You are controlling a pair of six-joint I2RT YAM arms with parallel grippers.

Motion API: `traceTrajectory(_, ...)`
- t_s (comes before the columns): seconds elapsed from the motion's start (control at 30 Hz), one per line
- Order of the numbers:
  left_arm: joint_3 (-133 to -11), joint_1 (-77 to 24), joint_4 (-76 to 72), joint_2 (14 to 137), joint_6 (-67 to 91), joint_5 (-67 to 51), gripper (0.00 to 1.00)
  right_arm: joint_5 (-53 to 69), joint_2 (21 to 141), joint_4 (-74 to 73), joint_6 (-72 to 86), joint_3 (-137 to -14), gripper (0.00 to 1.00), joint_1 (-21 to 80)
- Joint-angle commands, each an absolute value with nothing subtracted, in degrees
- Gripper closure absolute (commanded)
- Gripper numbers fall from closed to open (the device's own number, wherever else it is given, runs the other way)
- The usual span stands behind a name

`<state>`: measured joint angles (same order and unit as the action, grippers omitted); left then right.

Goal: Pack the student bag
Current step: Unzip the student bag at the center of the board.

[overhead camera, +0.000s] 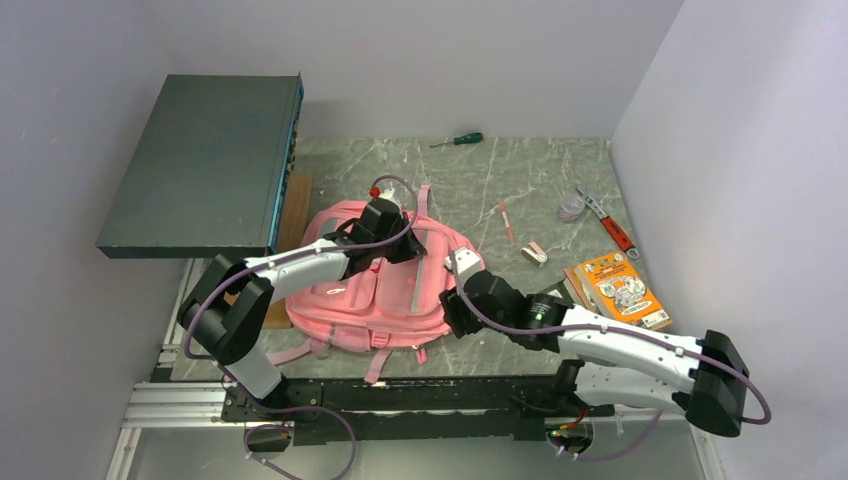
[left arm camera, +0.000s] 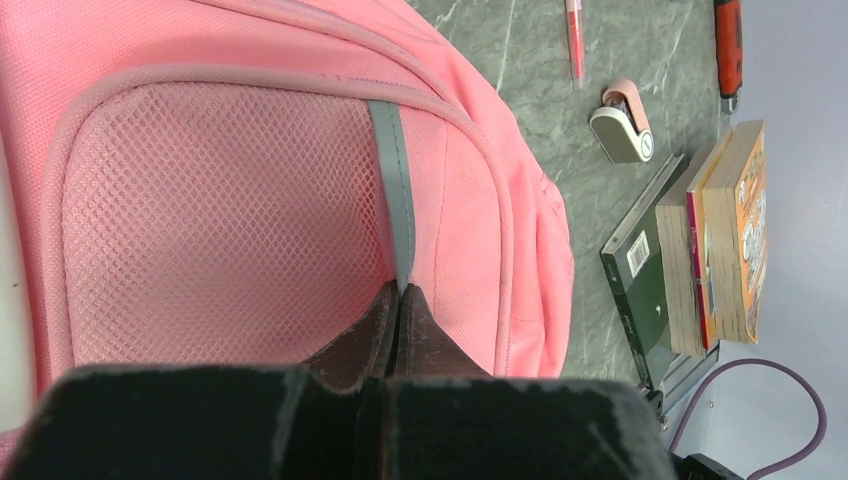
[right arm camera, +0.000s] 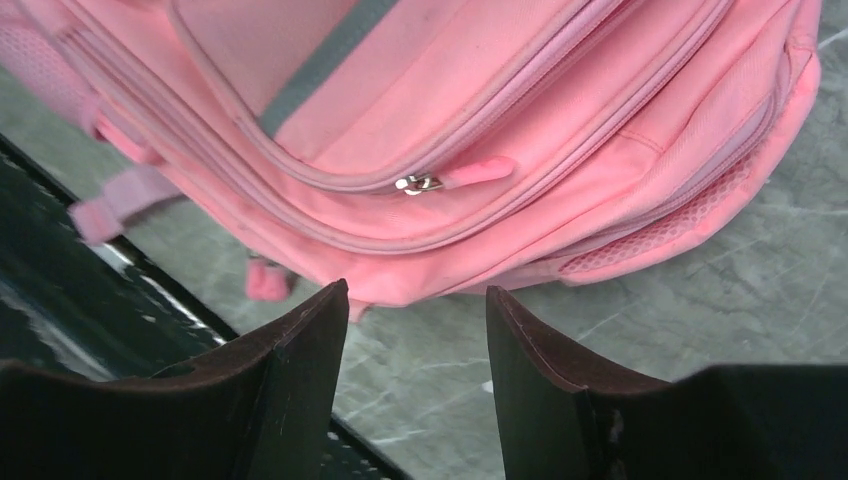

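Observation:
The student bag [overhead camera: 370,285], a pink backpack with grey trim, lies flat in the middle of the table. My left gripper [overhead camera: 405,245] is over its upper part. In the left wrist view it [left arm camera: 400,290] is shut, tips resting at the end of a grey strip [left arm camera: 392,170] beside the mesh pocket [left arm camera: 210,220]. I cannot tell whether fabric is pinched. My right gripper [overhead camera: 452,300] is open and empty at the bag's near right edge. In the right wrist view it [right arm camera: 415,290] hovers over the table just off the bag [right arm camera: 480,90], below a zipper pull [right arm camera: 420,183].
A stack of books [overhead camera: 615,290] [left arm camera: 700,240] lies right of the bag, with a small tape dispenser [overhead camera: 534,253] [left arm camera: 622,125] and a pen [overhead camera: 505,220] nearby. A red-handled tool [overhead camera: 615,228], a clear cup [overhead camera: 571,207] and a green screwdriver [overhead camera: 460,139] lie further back. A dark box [overhead camera: 200,165] overhangs the left.

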<state>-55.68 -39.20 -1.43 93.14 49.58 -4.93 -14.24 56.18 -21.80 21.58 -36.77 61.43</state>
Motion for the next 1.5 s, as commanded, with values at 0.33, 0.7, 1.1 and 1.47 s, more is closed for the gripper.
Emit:
traceTrajectory(0.33,-60.13,-39.46,-2.01,93.10,46.72,-7.70,1.00,0.38,56.73,-20.26,-25.58,-38.63,0.30,55.70)
traceTrajectory(0.7,-61.76,-39.46,-2.05,95.09,47.70,-10.44,1.00,28.40,61.83,-14.87,-35.75,-38.98,0.37,38.98)
traceTrajectory(1.1,-62.25,-39.37,-2.21,95.10,47.62,-10.95,1.00,32.97,69.15,-9.24,-36.28,-37.87,0.41,36.88)
traceTrajectory(1.47,-62.58,-38.68,-2.63,95.71,47.87,-11.03,1.00,24.64,72.19,-13.51,-35.01,-38.85,0.71,41.29)
